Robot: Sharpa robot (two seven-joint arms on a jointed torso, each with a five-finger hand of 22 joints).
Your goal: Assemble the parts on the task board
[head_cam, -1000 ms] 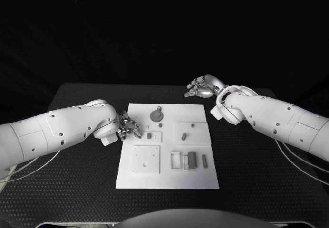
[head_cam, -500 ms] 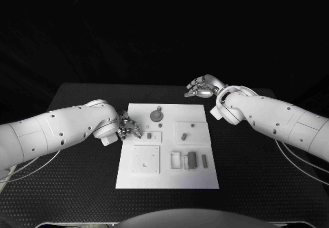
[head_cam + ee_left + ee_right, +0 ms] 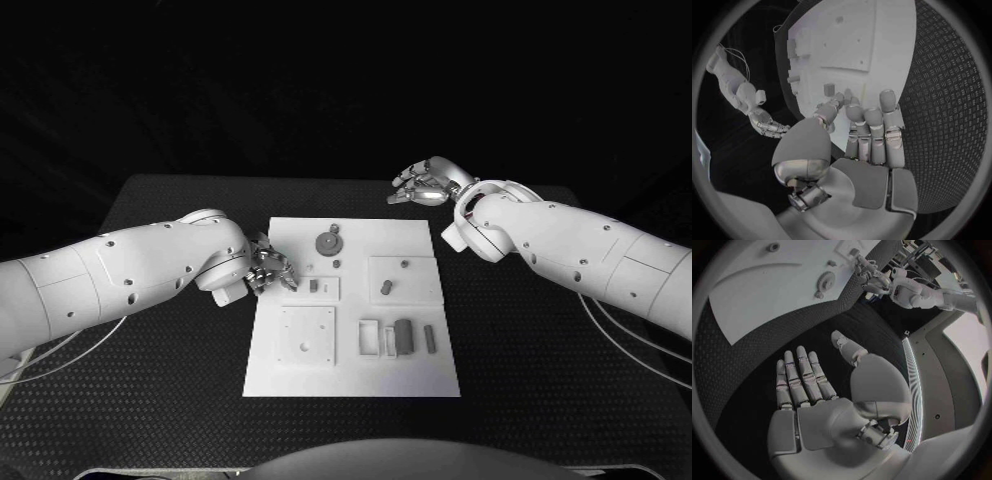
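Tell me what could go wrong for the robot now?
1. The left robot hand hovers at the task board's left edge with fingers bunched close together; lowering it might nudge the board and jostle the loose parts.
2. The small grey peg nearest that hand is tiny, so it could slip from a pinch.
3. The right robot hand is open over the black table, just beyond the board's back edge, so it probably cannot steady anything.

Legible text/labels/nos.: none. Task board (image 3: 414, 368): plain white, no markings readable. Parts, arms, table: no brand or sign legible in any view.
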